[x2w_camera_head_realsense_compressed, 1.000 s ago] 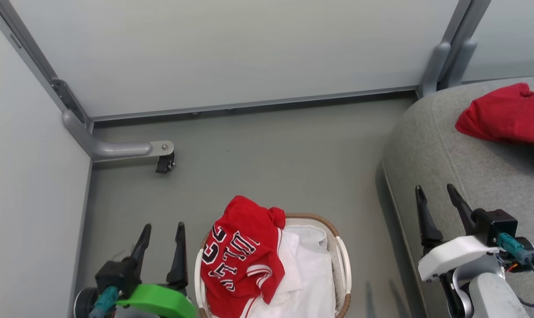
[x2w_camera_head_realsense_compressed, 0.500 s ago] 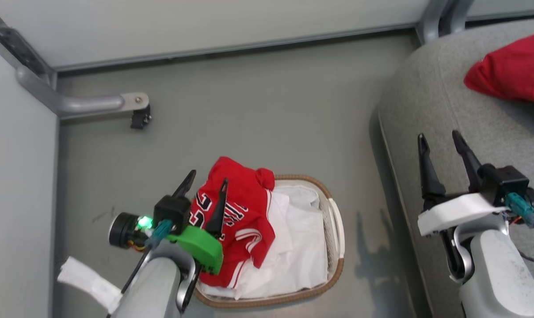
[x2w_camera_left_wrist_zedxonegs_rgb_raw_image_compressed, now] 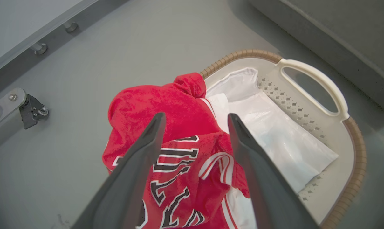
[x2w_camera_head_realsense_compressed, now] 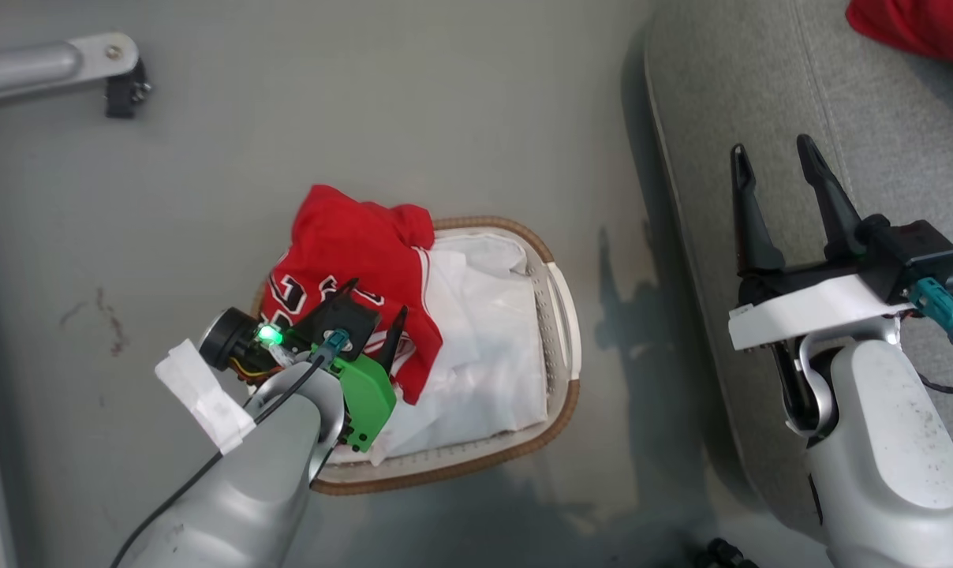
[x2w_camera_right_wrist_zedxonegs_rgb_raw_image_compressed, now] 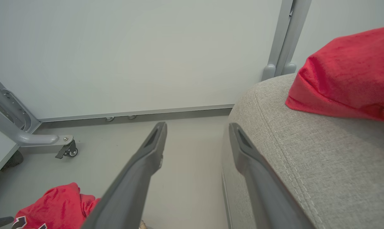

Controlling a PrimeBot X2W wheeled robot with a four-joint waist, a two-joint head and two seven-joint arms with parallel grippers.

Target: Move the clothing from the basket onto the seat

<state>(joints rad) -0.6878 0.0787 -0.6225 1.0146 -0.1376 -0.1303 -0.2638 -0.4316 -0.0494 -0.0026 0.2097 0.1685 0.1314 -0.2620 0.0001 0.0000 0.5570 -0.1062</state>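
Note:
A red jersey (x2w_camera_head_realsense_compressed: 350, 248) with black-and-white lettering lies heaped on the left side of the oval basket (x2w_camera_head_realsense_compressed: 559, 315), over its white liner (x2w_camera_head_realsense_compressed: 484, 331). My left gripper (x2w_camera_head_realsense_compressed: 378, 298) hovers open just above this clothing. In the left wrist view its fingers (x2w_camera_left_wrist_zedxonegs_rgb_raw_image_compressed: 195, 117) straddle the jersey (x2w_camera_left_wrist_zedxonegs_rgb_raw_image_compressed: 179, 101), apart from the fabric. My right gripper (x2w_camera_head_realsense_compressed: 770, 148) stands open with nothing in it over the edge of the grey seat (x2w_camera_head_realsense_compressed: 839, 95). Another red piece of clothing (x2w_camera_right_wrist_zedxonegs_rgb_raw_image_compressed: 347, 73) lies on the seat (x2w_camera_right_wrist_zedxonegs_rgb_raw_image_compressed: 306, 143).
A grey partition leg with a black caster (x2w_camera_head_realsense_compressed: 121, 75) sticks out over the floor at the far left. Pale wall panels (x2w_camera_right_wrist_zedxonegs_rgb_raw_image_compressed: 147, 47) close off the back. Bare grey floor (x2w_camera_head_realsense_compressed: 461, 118) runs between basket, wall and seat.
The head camera has tipped down, shifting the whole picture. My left arm has swung in from the lower left to above the jersey in the basket. The right gripper has shifted a little and come down slightly, open.

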